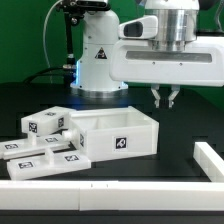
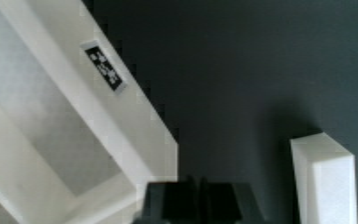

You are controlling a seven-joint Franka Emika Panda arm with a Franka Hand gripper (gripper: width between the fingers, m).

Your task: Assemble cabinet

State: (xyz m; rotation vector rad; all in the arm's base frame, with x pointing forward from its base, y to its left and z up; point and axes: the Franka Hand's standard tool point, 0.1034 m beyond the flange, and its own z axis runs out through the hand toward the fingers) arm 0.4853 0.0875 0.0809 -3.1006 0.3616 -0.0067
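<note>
The jaws hang fully shut and empty above the dark surface (image 1: 185,128). Just beside and below them sits the cabinet (image 1: 120,138), a white open-topped box with one black-and-white tag on its front and only white walls showing inside. Beyond it lie loose tagged panels (image 1: 45,135).

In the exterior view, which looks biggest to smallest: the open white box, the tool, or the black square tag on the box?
Largest: the tool.
Then the open white box.
Smallest: the tag on the box's front.
</note>
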